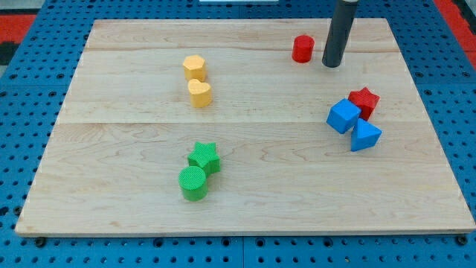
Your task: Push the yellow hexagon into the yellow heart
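The yellow hexagon [194, 68] sits on the desk [245, 193], up and toward the view's left. Right below it is the yellow heart [199, 94]. The two look like they touch, but the line between them is hard to make out.

Lower down, near the middle, a green star [204, 158] leans against a green cylinder [193, 183]. The cylinder hides the star's bottom edge.

Over at the view's right, three blocks bunch up. A blue cube [343, 116] covers part of a red star [364, 100] behind it. A blue triangle [364, 136] sits just below them, touching the cube.

Near the view's top, a small red cylinder [303, 48] stands alone. Just beside it, on its right, is my tip [332, 65]. There is a small gap between them. The tip is well apart from the yellow hexagon and the heart. The dark rod goes up out of the view's top, so its upper part is cut off.

The end effector is only a straight rod. It has nothing that spreads or presses together, and it pinches nothing.

The desk holds all eight blocks. No bowls or boxes hold any of them.
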Robot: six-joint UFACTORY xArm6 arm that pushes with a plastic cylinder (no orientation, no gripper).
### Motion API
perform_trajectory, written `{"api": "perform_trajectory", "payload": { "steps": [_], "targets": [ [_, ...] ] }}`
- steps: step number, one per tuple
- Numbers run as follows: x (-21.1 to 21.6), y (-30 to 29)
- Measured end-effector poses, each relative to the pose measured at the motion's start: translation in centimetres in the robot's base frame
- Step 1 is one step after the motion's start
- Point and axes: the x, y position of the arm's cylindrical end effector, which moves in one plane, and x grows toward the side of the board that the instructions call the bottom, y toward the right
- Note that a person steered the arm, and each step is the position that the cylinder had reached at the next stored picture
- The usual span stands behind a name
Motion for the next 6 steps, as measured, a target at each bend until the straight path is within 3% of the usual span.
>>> {"api": "perform_trajectory", "payload": {
  "steps": [5, 6],
  "targets": [
    [1.0, -0.2],
    [1.1, -6.8]
  ]
}}
